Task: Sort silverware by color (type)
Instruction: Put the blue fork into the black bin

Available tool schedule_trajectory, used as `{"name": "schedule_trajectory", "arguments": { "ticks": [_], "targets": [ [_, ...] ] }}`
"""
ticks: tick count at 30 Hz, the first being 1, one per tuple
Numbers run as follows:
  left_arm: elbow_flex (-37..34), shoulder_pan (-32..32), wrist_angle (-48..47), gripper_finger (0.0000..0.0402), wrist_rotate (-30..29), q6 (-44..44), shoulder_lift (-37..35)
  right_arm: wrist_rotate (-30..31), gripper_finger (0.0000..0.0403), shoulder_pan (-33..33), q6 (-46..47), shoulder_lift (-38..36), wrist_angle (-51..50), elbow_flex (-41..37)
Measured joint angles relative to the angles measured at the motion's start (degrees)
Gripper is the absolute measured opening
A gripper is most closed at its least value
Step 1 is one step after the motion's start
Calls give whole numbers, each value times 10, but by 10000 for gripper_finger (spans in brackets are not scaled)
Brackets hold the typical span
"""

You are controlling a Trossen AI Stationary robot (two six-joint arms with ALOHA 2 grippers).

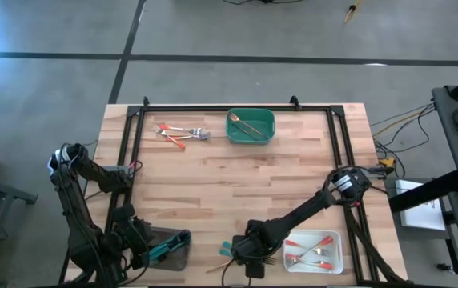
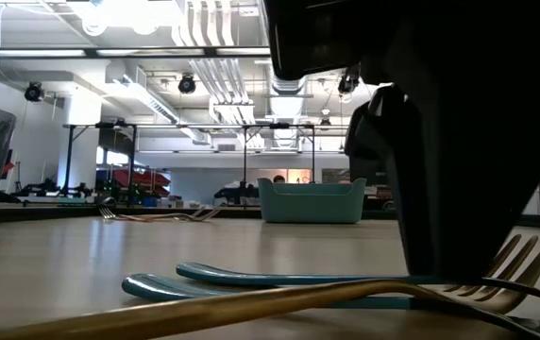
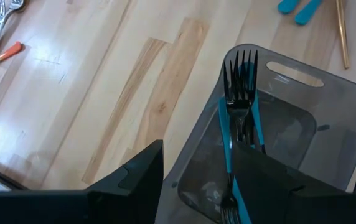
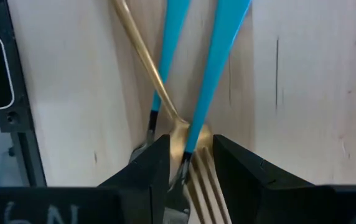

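Note:
Two teal-handled forks and an all-gold fork lie crossed on the wood near the table's front edge; in the low view they show as the teal handles and the gold handle. My right gripper is low over them, pointing steeply down and open. Its fingers stand on either side of the gold fork's neck and one teal fork's neck. My left gripper hangs open over the grey tray at the near left. Teal-handled forks lie in that tray. My right gripper straddles the gold fork's neck and the neck of a teal fork, coming from above and lying across them. The forks lie flat on the table. I cannot tell whether the fingers touch them.
A green tray holding a gold piece stands at the far middle. Red-orange-handled pieces lie at the far left. A white tray with red-handled forks sits at the near right. A black frame runs round the table's edges.

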Motion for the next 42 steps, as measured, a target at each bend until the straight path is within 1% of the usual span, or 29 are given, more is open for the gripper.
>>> {"name": "schedule_trajectory", "arguments": {
  "ticks": [10,15,21,33,42],
  "targets": [
    [0,0,0,171,0,0,0,12,107,5,-3,22,3,3],
    [0,0,0,171,0,0,0,15,105,5,-6,20,5,2],
    [0,0,0,171,0,0,0,15,105,5,-33,21,8,10],
    [-1,0,0,171,0,0,0,12,104,-2,-34,12,8,11],
    [-1,0,0,171,0,0,0,15,104,-19,34,-8,10,11]
  ]
}}
